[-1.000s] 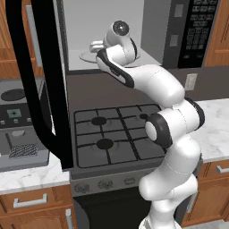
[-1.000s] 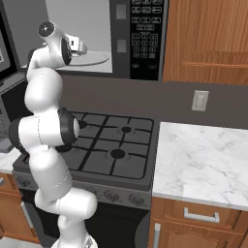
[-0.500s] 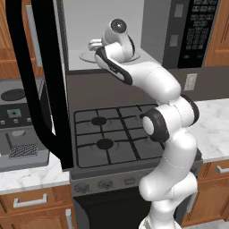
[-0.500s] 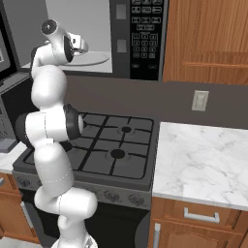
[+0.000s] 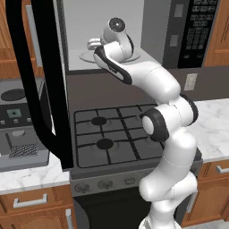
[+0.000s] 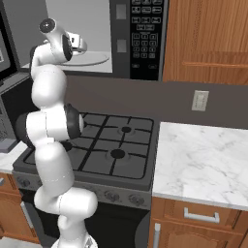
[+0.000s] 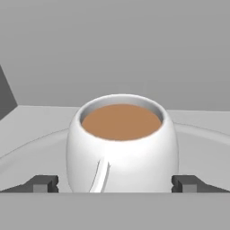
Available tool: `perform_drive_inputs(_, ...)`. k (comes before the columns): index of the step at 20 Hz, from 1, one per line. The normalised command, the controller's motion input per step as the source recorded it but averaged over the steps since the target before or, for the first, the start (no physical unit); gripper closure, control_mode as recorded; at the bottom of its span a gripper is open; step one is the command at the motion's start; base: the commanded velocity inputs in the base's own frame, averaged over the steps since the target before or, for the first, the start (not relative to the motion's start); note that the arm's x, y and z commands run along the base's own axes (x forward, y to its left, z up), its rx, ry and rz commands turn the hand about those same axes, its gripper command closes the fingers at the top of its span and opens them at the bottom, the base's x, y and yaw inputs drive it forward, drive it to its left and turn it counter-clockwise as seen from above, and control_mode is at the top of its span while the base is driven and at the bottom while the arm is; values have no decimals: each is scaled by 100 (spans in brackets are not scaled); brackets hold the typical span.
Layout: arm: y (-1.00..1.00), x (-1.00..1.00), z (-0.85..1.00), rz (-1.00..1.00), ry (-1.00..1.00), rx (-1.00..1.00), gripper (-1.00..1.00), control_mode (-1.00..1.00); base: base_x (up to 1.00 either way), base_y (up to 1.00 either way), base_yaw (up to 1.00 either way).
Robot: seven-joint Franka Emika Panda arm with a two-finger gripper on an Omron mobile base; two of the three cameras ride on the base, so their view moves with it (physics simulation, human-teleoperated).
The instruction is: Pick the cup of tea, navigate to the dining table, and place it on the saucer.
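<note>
- Left base view: open microwave (image 5: pixel 112 31) above stove (image 5: pixel 112 138); arm reaches inside, gripper (image 5: pixel 96 44) over turntable plate (image 5: pixel 87 57).
- Right base view: hand at plate (image 6: pixel 94 59) w/ cup of tea (image 6: pixel 80 46).
- Hand view: cup (image 7: pixel 122 143) centred between 2 spread fingertips (image 7: pixel 42 183), jaws apart, not touching. White, rounded, brown tea, handle facing cam.

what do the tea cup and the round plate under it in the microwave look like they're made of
The cup of tea looks like glazed white ceramic: smooth rounded wall with a soft sheen, opaque, brown tea inside. The turntable plate it stands on looks like pale grey glass or ceramic, smooth and matte; the rendering leaves that open.
</note>
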Motion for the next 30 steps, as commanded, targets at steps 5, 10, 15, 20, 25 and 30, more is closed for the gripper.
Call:
perform_drive_inputs(5, 0, 0, 0, 0, 0, 0, -100, -100, 0, 0, 0)
perform_drive_inputs(10, 1, 0, 0, 0, 0, 0, -100, -100, 0, 0, 0)
perform_drive_inputs(15, 14, -13, 0, 0, 0, 0, -100, -100, 0, 0, 0)
perform_drive_inputs(20, 11, -1, 0, 0, 0, 0, -100, -100, 0, 0, 0)
perform_drive_inputs(25, 0, 13, 0, 0, 0, 0, -100, -100, 0, 0, 0)
perform_drive_inputs(30, 0, 17, -3, -3, 0, 0, -100, -100, 0, 0, 0)
